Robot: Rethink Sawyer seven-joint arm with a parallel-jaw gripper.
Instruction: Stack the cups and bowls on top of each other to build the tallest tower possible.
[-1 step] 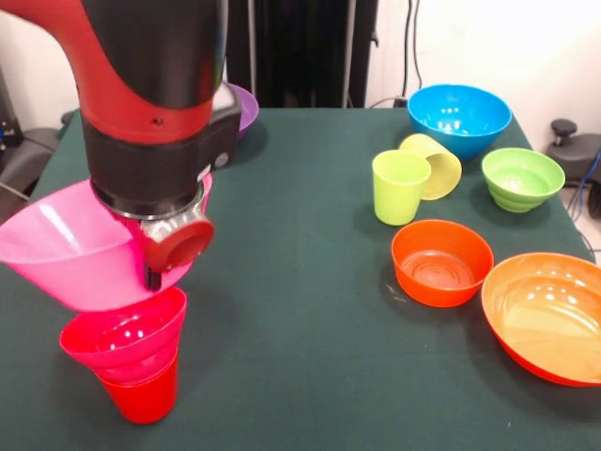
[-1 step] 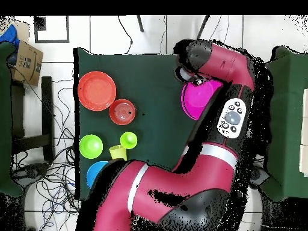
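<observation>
The tower (image 1: 131,362) is barely begun: a small magenta bowl (image 1: 124,340) sits in the red cup (image 1: 141,399) at one end of the worktop (image 1: 300,282). The large pink bowl (image 1: 70,249) hangs tilted just above it, its rim in the closed claw (image 1: 155,272). The lime green cup (image 1: 399,186), tipped pale yellow cup (image 1: 434,164) and five bowls wait unstacked.

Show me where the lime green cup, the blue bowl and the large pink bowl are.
lime green cup (image 1: 398,193): front view, outer wall.
blue bowl (image 1: 459,120): front view, inner wall.
large pink bowl (image 1: 66,249): front view, tilted outer wall.
</observation>
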